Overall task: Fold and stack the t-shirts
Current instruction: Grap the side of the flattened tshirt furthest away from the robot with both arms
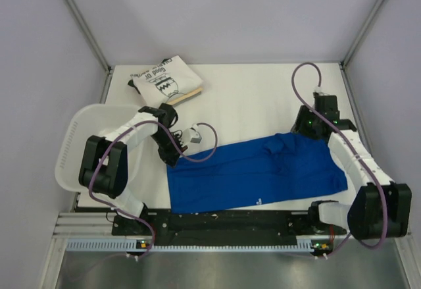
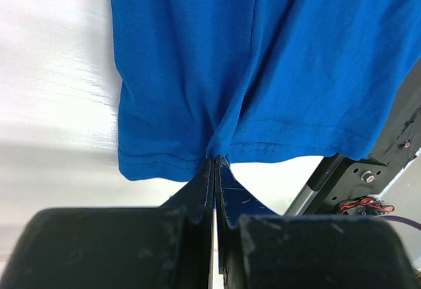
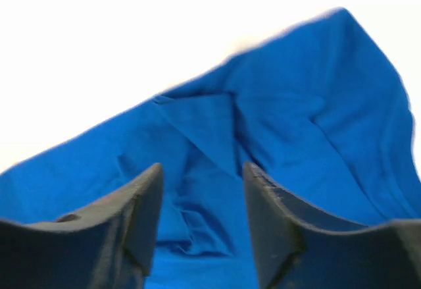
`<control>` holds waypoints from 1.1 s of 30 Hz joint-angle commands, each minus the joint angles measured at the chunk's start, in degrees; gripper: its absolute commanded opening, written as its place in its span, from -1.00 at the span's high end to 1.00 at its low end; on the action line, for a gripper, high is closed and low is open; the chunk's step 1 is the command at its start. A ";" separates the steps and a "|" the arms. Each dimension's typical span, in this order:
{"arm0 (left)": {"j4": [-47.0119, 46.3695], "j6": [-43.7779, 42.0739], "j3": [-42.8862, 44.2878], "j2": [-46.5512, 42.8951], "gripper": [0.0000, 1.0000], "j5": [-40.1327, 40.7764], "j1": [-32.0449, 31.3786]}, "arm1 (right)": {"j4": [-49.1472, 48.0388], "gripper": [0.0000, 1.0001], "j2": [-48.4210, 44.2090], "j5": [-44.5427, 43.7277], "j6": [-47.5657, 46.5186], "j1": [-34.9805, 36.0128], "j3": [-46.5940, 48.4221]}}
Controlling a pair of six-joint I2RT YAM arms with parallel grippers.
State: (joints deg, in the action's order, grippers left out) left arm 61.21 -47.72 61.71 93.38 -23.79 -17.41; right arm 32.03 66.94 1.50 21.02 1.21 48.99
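The left hem of the blue shirt (image 1: 256, 174) is pinched by the left gripper (image 2: 215, 164). The shirt is laid left to right across the tabletop (image 1: 263, 98); over its right end the right gripper (image 3: 202, 170) is half open, empty.

A white counter (image 1: 263, 98) fills the middle of the cell. Pale lavender-grey walls close it in: a back wall (image 1: 223, 12), a left wall (image 1: 33, 72) and a right wall (image 1: 395, 58). Two slanting aluminium posts, left post (image 1: 82, 22) and right post (image 1: 371, 19), run along the joins between the walls down to the counter's far corners. A black plate (image 1: 223, 220) lies along the near edge, with a ribbed aluminium rail (image 1: 85, 223) along its near side. Below that is a dull grey metal sheet (image 1: 223, 269). The light is bright and even. In both wrist views the counter glares almost pure white.
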 commanded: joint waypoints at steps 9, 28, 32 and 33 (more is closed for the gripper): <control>-0.74 0.79 2.45 1.18 1.00 -0.47 -0.26 | -1.00 0.16 24.63 -2.82 -2.47 3.36 11.30; -0.48 4.40 10.00 1.36 1.00 5.24 -0.17 | 0.39 1.00 18.78 4.12 -0.37 -2.60 11.83; 3.03 2.64 11.59 1.01 1.00 5.25 -0.17 | 1.54 1.00 6.40 10.18 7.36 -11.64 3.41; 3.47 2.46 11.15 1.01 1.00 5.16 -0.17 | 1.46 1.00 3.32 11.50 9.03 -14.63 0.87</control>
State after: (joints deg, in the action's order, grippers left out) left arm 61.01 -43.68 71.22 95.57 -18.81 -17.41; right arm 31.73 83.18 7.20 22.13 -4.03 56.29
